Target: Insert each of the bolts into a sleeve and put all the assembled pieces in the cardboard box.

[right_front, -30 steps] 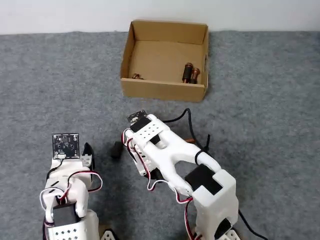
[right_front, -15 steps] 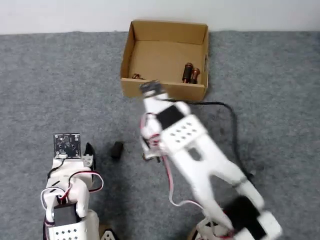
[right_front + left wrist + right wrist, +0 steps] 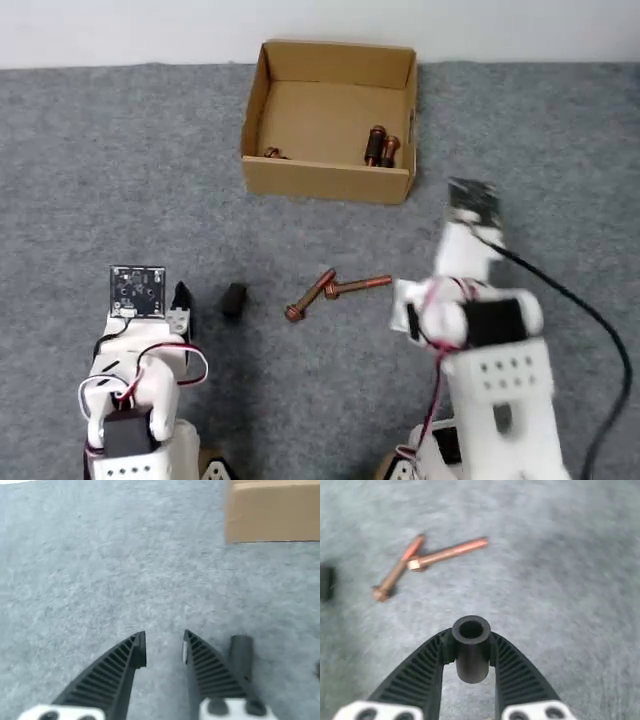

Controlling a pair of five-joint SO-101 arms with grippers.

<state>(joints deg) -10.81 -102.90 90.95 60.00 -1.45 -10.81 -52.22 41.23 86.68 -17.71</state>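
Two copper bolts (image 3: 310,293) (image 3: 357,287) lie touching on the grey carpet, below the cardboard box (image 3: 326,181). In the right wrist view the same bolts (image 3: 397,570) (image 3: 447,554) lie ahead of my right gripper (image 3: 471,645), which is shut on a black sleeve (image 3: 471,630) held with its bore facing the camera. In the high view that gripper (image 3: 411,318) hangs right of the bolts. A second black sleeve (image 3: 233,300) lies left of the bolts, just beside my open left gripper (image 3: 181,303). In the left wrist view this sleeve (image 3: 241,655) rests outside one finger of the left gripper (image 3: 163,647).
Inside the box lie assembled pieces (image 3: 380,146) at its right wall and another piece (image 3: 272,153) in the near left corner. A black cable (image 3: 590,310) trails from the right arm. The box's corner (image 3: 272,512) stands far ahead of the left gripper.
The right arm swung from above the bolts toward the box, then over to the right, uncovering both bolts. The left arm stayed put.
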